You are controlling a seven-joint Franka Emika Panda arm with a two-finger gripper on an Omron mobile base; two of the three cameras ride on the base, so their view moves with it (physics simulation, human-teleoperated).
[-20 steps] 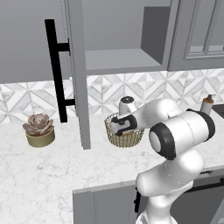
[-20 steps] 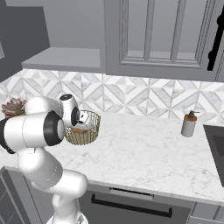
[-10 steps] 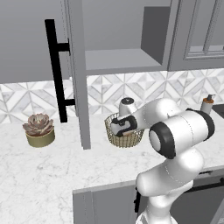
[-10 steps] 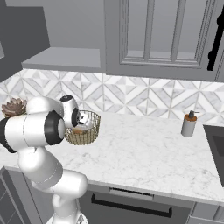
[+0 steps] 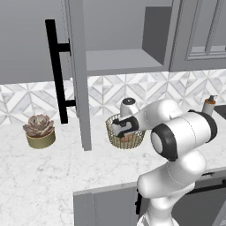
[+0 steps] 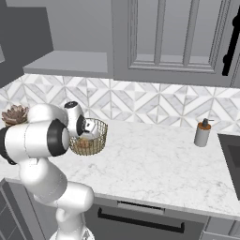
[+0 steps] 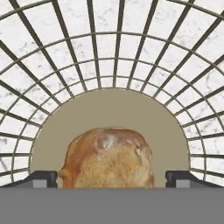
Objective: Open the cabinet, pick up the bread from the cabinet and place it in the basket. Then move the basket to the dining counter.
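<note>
With jaws spread wide around the bread [image 7: 107, 157] inside the basket [image 7: 65, 65], the gripper [image 7: 112, 177] risks snagging mesh while lifting out

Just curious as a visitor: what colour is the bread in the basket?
Golden-brown bread, clearest in the hand view.

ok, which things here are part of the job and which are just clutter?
Job: cabinet with door open; bread lying in the basket; tool, open, its tips either side of the bread.
Clutter: potted succulent; soap dispenser; tiled backsplash.
</note>
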